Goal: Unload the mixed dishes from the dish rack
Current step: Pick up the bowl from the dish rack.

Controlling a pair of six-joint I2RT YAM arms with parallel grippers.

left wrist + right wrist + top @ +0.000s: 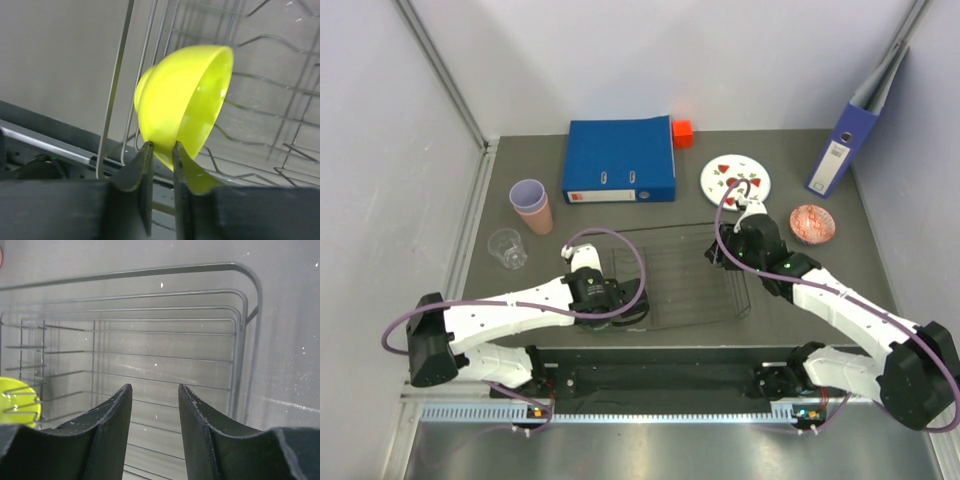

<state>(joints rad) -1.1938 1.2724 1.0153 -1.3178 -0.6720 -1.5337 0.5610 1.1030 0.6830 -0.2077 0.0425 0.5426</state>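
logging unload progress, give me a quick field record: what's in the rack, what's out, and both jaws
left jaws: shut on rim of lime-yellow bowl
right jaws: open, empty, at right end of dish rack
in rack: only the bowl seen
out on table: plate, stacked cups, clear tumbler, patterned bowl

Lime-yellow bowl point(185, 100) tilted on edge in the wire dish rack point(695, 268); plate point(736, 179), nested cups point(531, 205), tumbler point(507, 248), patterned bowl point(812, 223) outside it
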